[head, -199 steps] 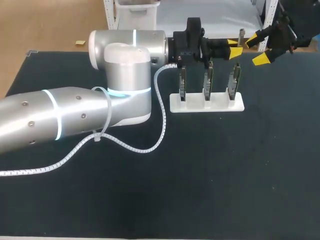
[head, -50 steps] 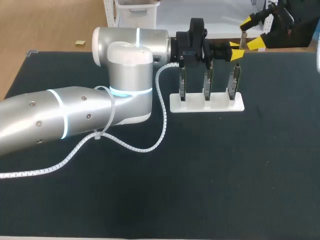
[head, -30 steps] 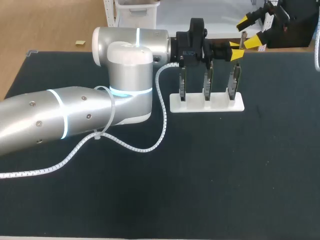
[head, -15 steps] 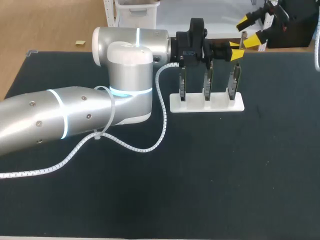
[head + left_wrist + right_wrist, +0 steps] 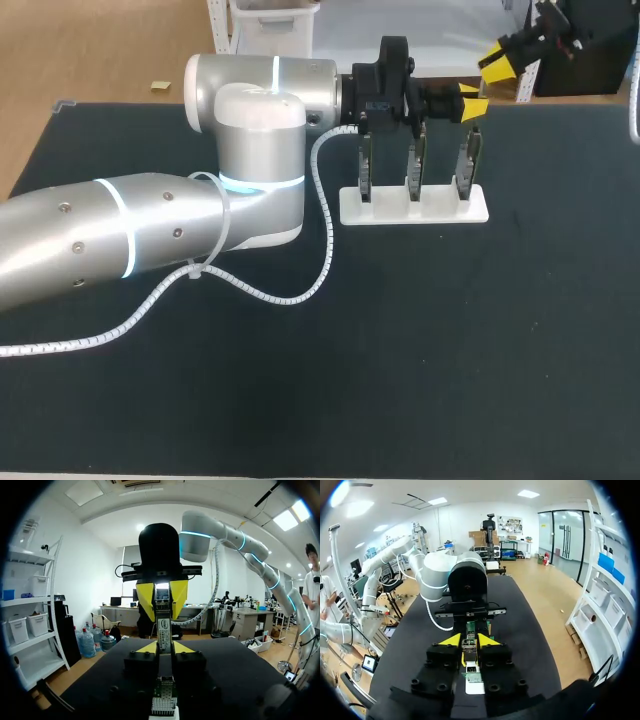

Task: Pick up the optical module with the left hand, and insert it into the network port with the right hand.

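The optical module point(image 5: 484, 86), a thin metal bar, hangs upright above the rack's right end, at the table's far edge. My left gripper point(image 5: 468, 103) is shut on its lower part. My right gripper point(image 5: 497, 66) is shut on its upper end. In the left wrist view the module point(image 5: 163, 625) runs from my left gripper point(image 5: 165, 647) up into the right gripper point(image 5: 162, 592). In the right wrist view the module point(image 5: 469, 646) sits between the tips of my right gripper point(image 5: 469, 641). Under both stands a white rack point(image 5: 413, 205) with three upright port boards.
My left arm point(image 5: 200, 220) lies across the left half of the dark mat. Its spiral-wrapped cable point(image 5: 300, 290) trails over the mat in front of it. The mat in front of the rack and to its right is bare.
My right gripper's fingers have closed from wide apart onto the module's upper end. The left arm and the module have not moved.
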